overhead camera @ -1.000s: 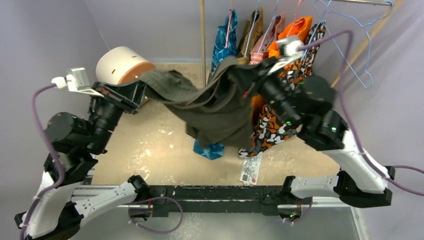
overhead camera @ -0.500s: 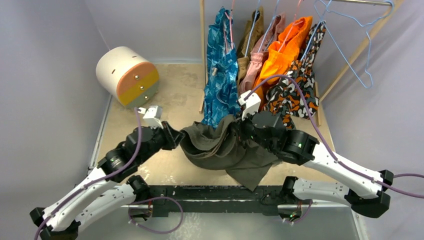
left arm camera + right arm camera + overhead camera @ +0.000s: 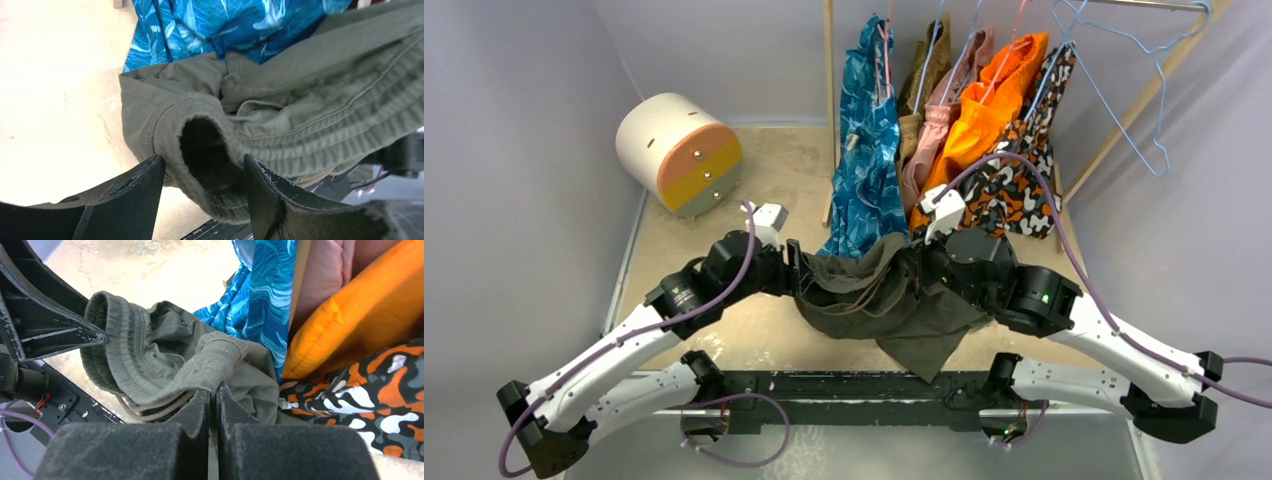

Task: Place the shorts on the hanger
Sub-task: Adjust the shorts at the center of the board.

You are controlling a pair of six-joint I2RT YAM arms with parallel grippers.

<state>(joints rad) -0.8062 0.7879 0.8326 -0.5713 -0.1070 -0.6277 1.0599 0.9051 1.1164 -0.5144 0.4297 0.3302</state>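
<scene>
Right tool [image 3: 214,390] pinches the shorts [image 3: 165,355]; left tool [image 3: 202,162] stands spread around their waistband.

Lighting is bright and even, with soft shadows. In the left wrist view the table [image 3: 45,75] left of the shorts [image 3: 310,115] is overexposed almost to white. In the right wrist view the fingers [image 3: 125,450] below the shorts are out of focus.

To my left a white drum [image 3: 659,130] lies on the counter [image 3: 784,170]; ahead hang blue patterned shorts [image 3: 869,160] and an orange garment [image 3: 994,100].
</scene>
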